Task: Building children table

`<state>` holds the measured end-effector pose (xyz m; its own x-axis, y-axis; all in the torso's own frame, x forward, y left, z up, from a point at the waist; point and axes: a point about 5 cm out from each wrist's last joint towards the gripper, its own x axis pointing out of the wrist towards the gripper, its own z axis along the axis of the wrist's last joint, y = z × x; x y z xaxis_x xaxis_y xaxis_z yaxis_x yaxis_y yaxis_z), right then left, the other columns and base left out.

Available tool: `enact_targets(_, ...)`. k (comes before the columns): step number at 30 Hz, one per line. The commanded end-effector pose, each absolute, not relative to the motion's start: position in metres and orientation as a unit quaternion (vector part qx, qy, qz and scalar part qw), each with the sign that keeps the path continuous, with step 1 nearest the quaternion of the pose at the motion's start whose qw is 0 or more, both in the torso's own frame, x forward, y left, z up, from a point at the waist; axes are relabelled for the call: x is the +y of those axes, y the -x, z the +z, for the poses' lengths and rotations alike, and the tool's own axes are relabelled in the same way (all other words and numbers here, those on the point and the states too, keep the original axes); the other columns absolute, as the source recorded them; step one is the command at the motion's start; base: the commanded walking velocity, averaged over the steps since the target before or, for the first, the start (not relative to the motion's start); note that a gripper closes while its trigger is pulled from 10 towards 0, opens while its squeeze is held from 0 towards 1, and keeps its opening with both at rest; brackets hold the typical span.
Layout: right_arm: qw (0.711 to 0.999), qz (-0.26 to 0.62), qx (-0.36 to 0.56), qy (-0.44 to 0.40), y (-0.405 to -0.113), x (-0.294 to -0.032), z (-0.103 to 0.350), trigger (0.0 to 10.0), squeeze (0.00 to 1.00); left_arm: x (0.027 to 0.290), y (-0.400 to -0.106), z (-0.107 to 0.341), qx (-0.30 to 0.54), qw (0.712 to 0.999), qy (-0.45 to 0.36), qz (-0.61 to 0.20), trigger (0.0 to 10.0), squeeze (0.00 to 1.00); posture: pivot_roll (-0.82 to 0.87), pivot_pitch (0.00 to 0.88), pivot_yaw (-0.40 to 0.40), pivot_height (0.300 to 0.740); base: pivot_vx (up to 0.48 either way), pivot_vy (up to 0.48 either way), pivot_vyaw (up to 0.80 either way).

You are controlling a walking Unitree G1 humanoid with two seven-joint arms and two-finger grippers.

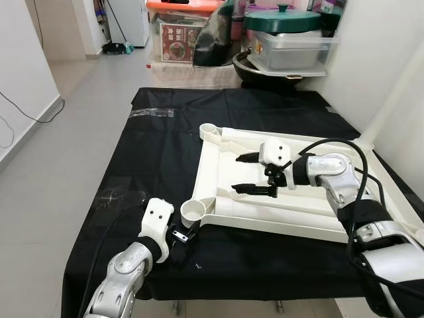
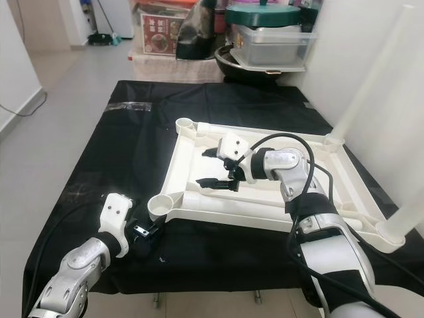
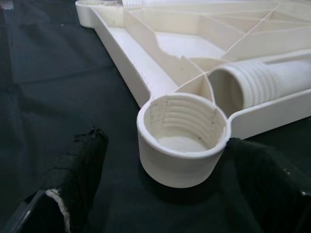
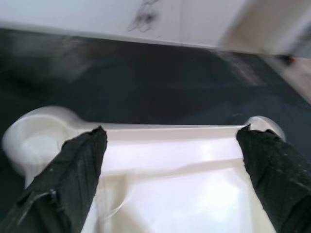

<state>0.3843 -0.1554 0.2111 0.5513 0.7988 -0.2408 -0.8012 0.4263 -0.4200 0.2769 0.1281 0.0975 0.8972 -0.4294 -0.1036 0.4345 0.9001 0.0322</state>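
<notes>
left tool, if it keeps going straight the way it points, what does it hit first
Most likely the round threaded leg socket at the near corner of the upturned white plastic tabletop. The left tool is open, with the socket sitting ahead between its fingers; the depth is hard to judge.

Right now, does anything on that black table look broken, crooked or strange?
Nothing looks broken. The white tabletop lies upside down on the black cloth, ribs and threaded leg sockets facing up. One loose leg lies inside it beside the near corner socket, which is between the open left pincer fingers.
</notes>
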Motion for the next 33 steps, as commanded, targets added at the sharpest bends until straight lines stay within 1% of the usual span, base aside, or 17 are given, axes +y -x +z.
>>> enact_targets(1,0.861,0.449,0.008,0.24,-0.388,-0.158,0.211,10.0,1.0,0.13,-0.275,0.092,0.056,0.974,-0.029,-0.217,10.0,0.0,0.04,0.0,-0.066,0.74,0.0,0.0,0.0)
enact_targets(3,0.921,0.349,0.041,0.171,-0.399,-0.135,0.193,10.0,1.0,0.148,-0.273,0.091,0.058,0.982,-0.033,-0.175,10.0,0.0,0.06,0.0,-0.073,0.74,0.0,0.0,0.0)
enact_targets(6,0.921,0.349,0.041,0.171,-0.399,-0.135,0.193,10.0,1.0,0.148,-0.273,0.091,0.058,0.982,-0.033,-0.175,10.0,0.0,0.06,0.0,-0.073,0.74,0.0,0.0,0.0)
enact_targets(7,0.934,0.323,0.071,0.132,-0.401,-0.118,0.18,10.0,0.9,0.159,-0.271,0.09,0.06,0.987,-0.033,-0.149,10.0,0.0,0.06,0.0,-0.075,0.74,0.0,0.0,0.0)
enact_targets(8,0.934,0.323,0.071,0.132,-0.401,-0.118,0.18,10.0,0.9,0.159,-0.271,0.09,0.06,0.987,-0.033,-0.149,10.0,0.0,0.06,0.0,-0.075,0.74,0.0,0.0,0.0)
enact_targets(9,0.936,0.319,0.11,0.102,-0.398,-0.1,0.168,10.0,0.0,0.169,-0.269,0.088,0.064,0.989,-0.037,-0.126,10.0,0.0,0.08,0.0,-0.083,0.74,0.0,0.0,0.0)
enact_targets(10,0.933,0.321,0.145,0.069,-0.395,-0.083,0.158,10.0,0.0,0.176,-0.265,0.086,0.068,0.991,-0.038,-0.11,10.0,0.0,0.09,0.0,-0.092,0.74,0.0,0.0,0.0)
enact_targets(11,0.933,0.321,0.145,0.069,-0.395,-0.083,0.158,10.0,0.0,0.176,-0.265,0.086,0.068,0.991,-0.038,-0.11,10.0,0.0,0.09,0.0,-0.092,0.74,0.0,0.0,0.0)
enact_targets(12,0.926,0.328,0.181,0.04,-0.39,-0.069,0.149,10.0,0.0,0.182,-0.26,0.085,0.072,0.992,-0.04,-0.098,10.0,0.0,0.11,0.0,-0.1,0.74,0.0,0.0,0.0)
enact_targets(14,0.922,0.328,0.205,0.021,-0.385,-0.056,0.142,10.0,0.0,0.186,-0.256,0.083,0.075,0.992,-0.042,-0.089,10.0,0.0,0.11,0.0,-0.1,0.74,0.0,0.0,0.0)
enact_targets(20,0.919,0.323,0.225,0.002,-0.382,-0.048,0.136,10.0,0.0,0.19,-0.253,0.082,0.077,0.993,-0.043,-0.082,10.0,0.0,0.12,0.0,-0.109,0.74,0.0,0.0,0.0)
enact_targets(21,0.915,0.321,0.245,-0.017,-0.376,-0.036,0.13,10.0,0.0,0.192,-0.25,0.081,0.08,0.993,-0.044,-0.076,10.0,0.0,0.13,0.0,-0.118,0.74,0.0,0.0,0.0)
enact_targets(23,0.915,0.321,0.245,-0.017,-0.376,-0.036,0.13,10.0,0.0,0.192,-0.25,0.081,0.08,0.993,-0.044,-0.076,10.0,0.0,0.13,0.0,-0.118,0.74,0.0,0.0,0.0)
enact_targets(25,0.908,0.318,0.271,-0.028,-0.365,-0.009,0.121,10.0,0.0,0.191,-0.248,0.081,0.081,0.993,-0.043,-0.073,10.0,0.0,0.13,0.0,-0.118,0.74,0.0,0.0,0.0)
enact_targets(27,0.905,0.319,0.281,-0.022,-0.36,0.002,0.118,10.0,0.0,0.19,-0.249,0.081,0.081,0.993,-0.043,-0.074,10.0,0.0,0.13,0.0,-0.118,0.74,0.0,0.0,0.0)
enact_targets(30,0.905,0.319,0.281,-0.022,-0.36,0.002,0.118,10.0,0.0,0.19,-0.249,0.081,0.081,0.993,-0.043,-0.074,10.0,0.0,0.13,0.0,-0.118,0.74,0.0,0.0,0.0)
enact_targets(33,0.89,0.332,0.312,0.002,-0.347,0.019,0.109,10.0,0.0,0.186,-0.252,0.082,0.078,0.993,-0.044,-0.078,10.0,0.0,0.12,0.0,-0.125,0.74,0.0,0.0,0.0)
